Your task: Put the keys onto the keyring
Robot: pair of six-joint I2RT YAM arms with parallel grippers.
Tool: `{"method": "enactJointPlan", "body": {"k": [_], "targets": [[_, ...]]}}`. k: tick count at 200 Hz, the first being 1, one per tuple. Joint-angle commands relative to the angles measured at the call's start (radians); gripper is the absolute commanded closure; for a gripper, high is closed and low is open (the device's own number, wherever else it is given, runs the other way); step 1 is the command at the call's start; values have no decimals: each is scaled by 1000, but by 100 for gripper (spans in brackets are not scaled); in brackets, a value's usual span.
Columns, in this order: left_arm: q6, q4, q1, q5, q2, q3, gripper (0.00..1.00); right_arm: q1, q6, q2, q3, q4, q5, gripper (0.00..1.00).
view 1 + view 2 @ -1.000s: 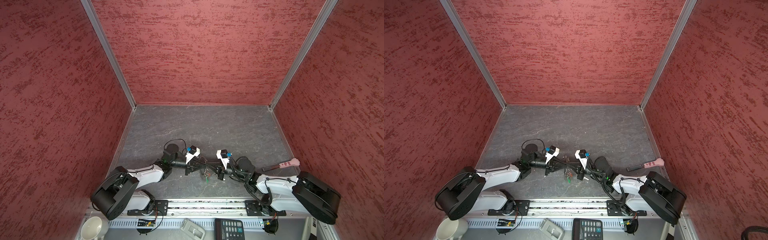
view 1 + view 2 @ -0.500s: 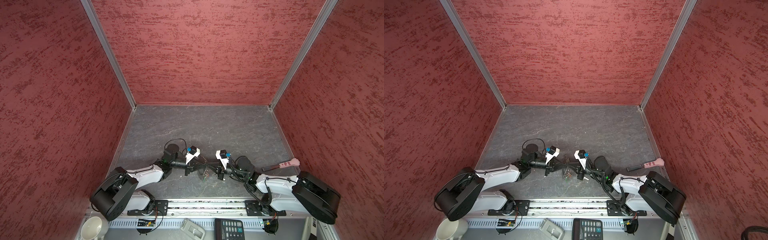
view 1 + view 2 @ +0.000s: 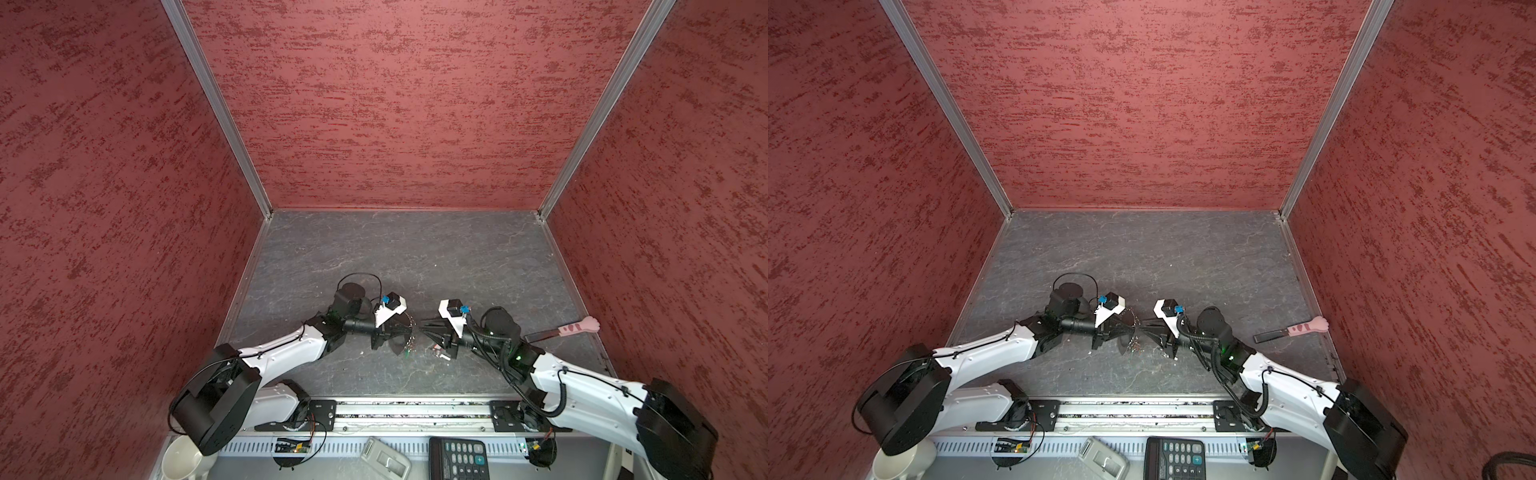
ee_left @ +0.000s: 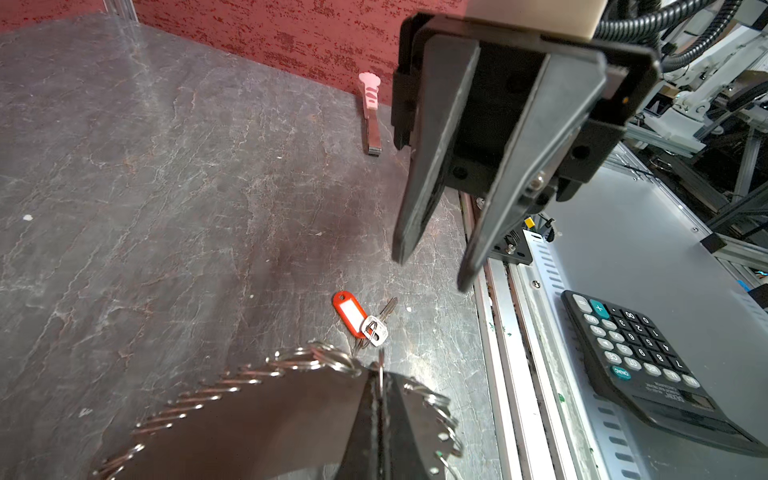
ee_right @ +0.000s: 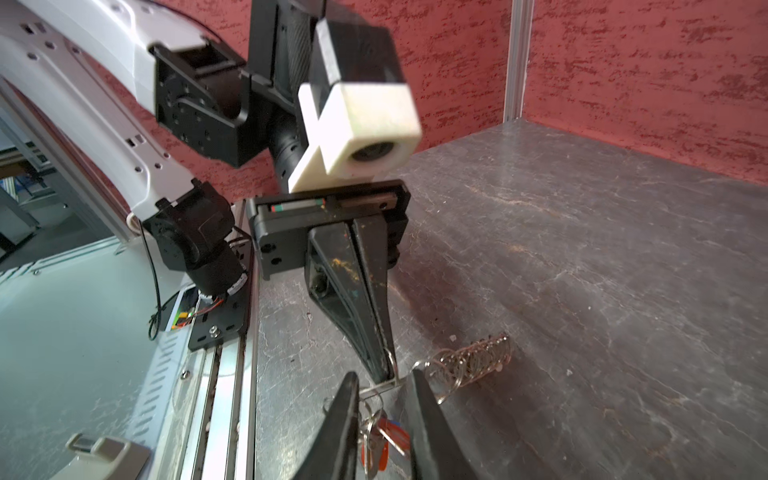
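Two changes logged. Right gripper fingers apart now (shut a second ago), pulled back toward 3 o'clock from left gripper. Left fingers pressed together on keyring chain. Keys let go, hanging at keyring in both top views. Threaded or merely caught: cannot tell; verify before regrasp.

Both arms reach in low from the bottom corners of both top views, wrists roughly level, fingertips almost meeting at lower centre. Left arm stretches rightward; left gripper has its jaws pinched tight on the keyring. Right arm stretches leftward; right gripper has its jaws slightly parted, holding nothing.
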Motion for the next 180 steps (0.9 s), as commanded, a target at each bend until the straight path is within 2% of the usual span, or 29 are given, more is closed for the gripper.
{"method": "enactJointPlan", "body": {"k": [1, 27, 48, 180], "targets": [[92, -113, -10, 1, -14, 39, 100, -2, -162, 12, 44, -129, -78, 76], [166, -134, -21, 11, -37, 24, 100, -3, -200, 55, 95, -211, -119, 80], [180, -167, -22, 38, -30, 36, 100, -3, -214, 43, 80, -177, -138, 85], [210, -191, -36, 87, 20, 50, 100, -2, -213, 174, 127, -135, -225, 86]]}}
